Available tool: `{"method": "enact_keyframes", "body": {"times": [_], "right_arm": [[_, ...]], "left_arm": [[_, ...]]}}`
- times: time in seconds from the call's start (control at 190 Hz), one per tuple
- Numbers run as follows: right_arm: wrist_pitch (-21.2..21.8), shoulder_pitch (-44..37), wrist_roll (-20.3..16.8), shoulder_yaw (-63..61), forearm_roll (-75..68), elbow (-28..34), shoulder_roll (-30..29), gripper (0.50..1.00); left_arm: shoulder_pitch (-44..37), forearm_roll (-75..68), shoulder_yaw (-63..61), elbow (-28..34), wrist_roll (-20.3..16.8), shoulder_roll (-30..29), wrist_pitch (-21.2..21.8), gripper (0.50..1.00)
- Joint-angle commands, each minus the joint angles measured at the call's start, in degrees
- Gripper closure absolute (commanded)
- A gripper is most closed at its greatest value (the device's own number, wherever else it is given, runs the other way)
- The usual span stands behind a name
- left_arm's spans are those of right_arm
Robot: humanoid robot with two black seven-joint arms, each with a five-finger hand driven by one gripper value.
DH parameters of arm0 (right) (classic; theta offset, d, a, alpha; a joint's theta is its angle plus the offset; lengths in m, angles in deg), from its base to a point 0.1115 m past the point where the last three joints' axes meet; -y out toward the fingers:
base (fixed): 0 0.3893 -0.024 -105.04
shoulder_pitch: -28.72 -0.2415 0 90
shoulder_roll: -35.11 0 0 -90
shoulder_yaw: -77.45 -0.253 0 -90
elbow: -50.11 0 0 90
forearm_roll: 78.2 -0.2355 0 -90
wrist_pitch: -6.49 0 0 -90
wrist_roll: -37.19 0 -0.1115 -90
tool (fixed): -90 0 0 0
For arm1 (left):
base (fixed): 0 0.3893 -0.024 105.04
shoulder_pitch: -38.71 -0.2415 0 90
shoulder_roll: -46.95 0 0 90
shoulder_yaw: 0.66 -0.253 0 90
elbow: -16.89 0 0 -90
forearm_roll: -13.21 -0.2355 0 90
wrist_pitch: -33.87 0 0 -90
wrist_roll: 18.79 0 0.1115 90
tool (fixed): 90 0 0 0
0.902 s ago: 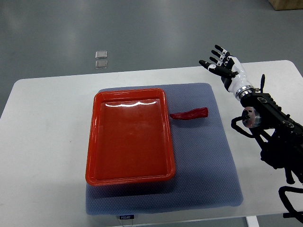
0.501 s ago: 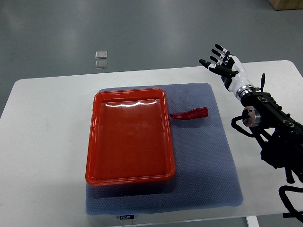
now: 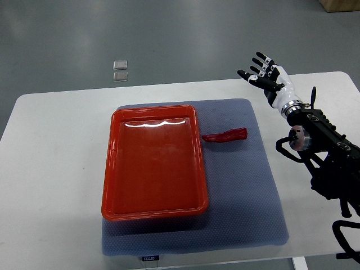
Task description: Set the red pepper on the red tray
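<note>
From the top view we see a white worktop (image 3: 56,146) with a blue-grey textured mat (image 3: 242,191) laid across its middle. On the mat's left part sits the red tray (image 3: 115,163), rectangular, glossy, with a raised rim and nothing inside it. Beyond the worktop's far edge, on the grey floor (image 3: 169,34), lie two small clear squares (image 3: 120,70), one just behind the other.

The red pepper (image 3: 226,135) lies on the mat just to the right of the tray's far right corner. We make it out as slim, dark red and slightly curved, its thicker end pointing right and its thin end reaching to the tray's rim, so close that we cannot tell whether they touch. Nothing lies between the pepper and the tray.

Our right robot hand (image 3: 264,76) is raised over the worktop's far right side, well apart from the pepper, with its black-tipped fingers (image 3: 245,75) spread and empty. Its black arm (image 3: 326,157) runs in from the right edge.
</note>
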Motion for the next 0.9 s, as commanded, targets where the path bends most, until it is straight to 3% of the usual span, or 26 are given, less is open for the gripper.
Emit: {"method": "enact_keyframes", "body": {"times": [0.0,0.543,0.897], "right_arm": [[0.0,-0.1,0.0,0.0,0.1,-0.1,0.4,0.585],[0.1,-1.1,0.0,0.3,0.1,0.3,1.4,0.583],[0.1,-4.9,0.2,10.4,0.2,0.4,8.1,0.585]], "left_arm": [[0.0,0.0,0.0,0.1,0.0,0.0,0.0,0.5],[0.0,0.0,0.0,0.1,0.0,0.0,0.1,0.5],[0.0,0.0,0.0,0.1,0.0,0.0,0.0,0.5]]}}
